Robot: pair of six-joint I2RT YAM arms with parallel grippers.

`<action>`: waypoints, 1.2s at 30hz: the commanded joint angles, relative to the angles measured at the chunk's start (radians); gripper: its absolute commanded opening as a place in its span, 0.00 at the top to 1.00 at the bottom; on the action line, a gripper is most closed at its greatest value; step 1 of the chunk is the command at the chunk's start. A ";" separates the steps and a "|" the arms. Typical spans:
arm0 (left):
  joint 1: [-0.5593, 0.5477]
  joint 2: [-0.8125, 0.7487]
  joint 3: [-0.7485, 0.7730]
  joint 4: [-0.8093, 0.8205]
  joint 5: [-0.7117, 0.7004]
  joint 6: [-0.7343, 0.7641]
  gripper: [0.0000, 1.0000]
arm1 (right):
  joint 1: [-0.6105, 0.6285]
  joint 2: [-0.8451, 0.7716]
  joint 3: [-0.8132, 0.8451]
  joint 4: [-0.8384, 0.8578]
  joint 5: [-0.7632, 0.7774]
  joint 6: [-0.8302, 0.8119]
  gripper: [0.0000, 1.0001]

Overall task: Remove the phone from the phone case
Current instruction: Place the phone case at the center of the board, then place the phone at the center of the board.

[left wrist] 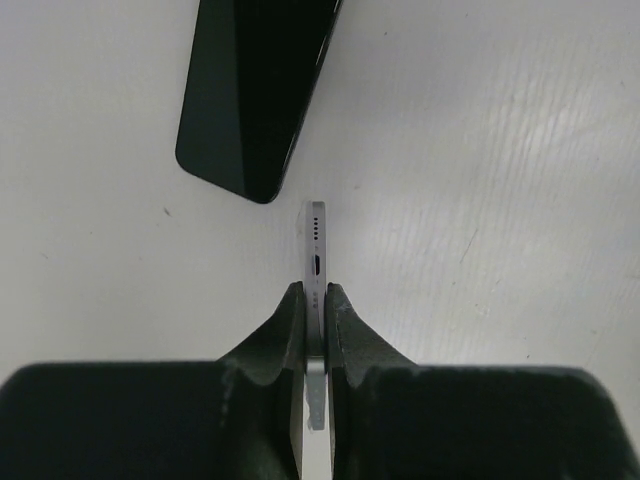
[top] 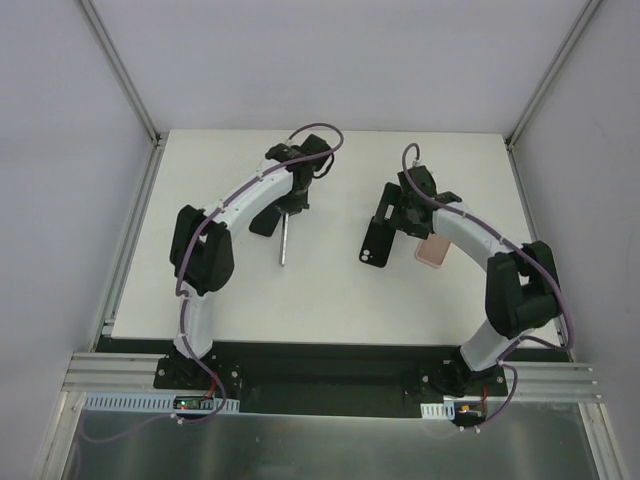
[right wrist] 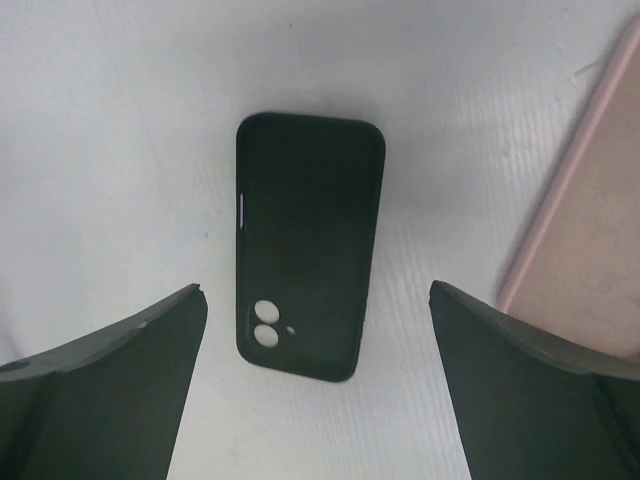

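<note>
My left gripper (left wrist: 315, 290) is shut on the phone (left wrist: 316, 235), a thin silver slab held edge-on above the table, its charging port and speaker holes facing the left wrist camera. From above, the phone (top: 283, 243) shows as a narrow grey strip below the left gripper (top: 288, 207). The black phone case (right wrist: 310, 220) lies flat on the table, and white table shows through its camera holes. My right gripper (right wrist: 313, 288) hangs open over the case, its fingers wide on either side and touching nothing. In the top view the case (top: 374, 243) sits just left of the right gripper (top: 393, 222).
A pink flat case-like slab (right wrist: 590, 260) (top: 432, 250) lies right of the black case, partly under the right arm. A glossy black flat slab (left wrist: 250, 90) rests on the table beyond the held phone. White walls and metal rails bound the table (top: 330, 300).
</note>
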 commanded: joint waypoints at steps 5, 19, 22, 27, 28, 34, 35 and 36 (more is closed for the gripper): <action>-0.090 0.322 0.346 -0.165 -0.089 -0.021 1.00 | 0.000 -0.347 -0.212 -0.061 0.032 0.032 0.04; -0.099 0.389 0.423 -0.099 0.099 -0.066 0.39 | 0.000 -0.806 -0.351 -0.333 0.183 -0.009 0.04; -0.099 0.369 0.425 -0.088 0.120 -0.061 0.23 | 0.000 -0.848 -0.348 -0.387 0.210 -0.015 0.04; -0.100 0.251 0.402 -0.079 0.136 -0.050 0.13 | -0.001 -0.880 -0.330 -0.439 0.250 -0.012 0.04; -0.099 0.222 0.390 -0.073 0.132 -0.044 0.12 | -0.001 -0.879 -0.322 -0.448 0.259 -0.012 0.04; -0.088 -0.117 0.115 0.045 0.117 0.016 0.08 | -0.001 -0.848 -0.254 -0.500 0.319 -0.038 0.04; -0.085 -0.162 0.060 0.066 0.117 0.031 0.08 | 0.000 -0.851 -0.253 -0.503 0.331 -0.038 0.04; -0.080 -0.205 -0.041 0.082 0.111 0.037 0.08 | 0.000 -0.853 -0.251 -0.503 0.333 -0.040 0.04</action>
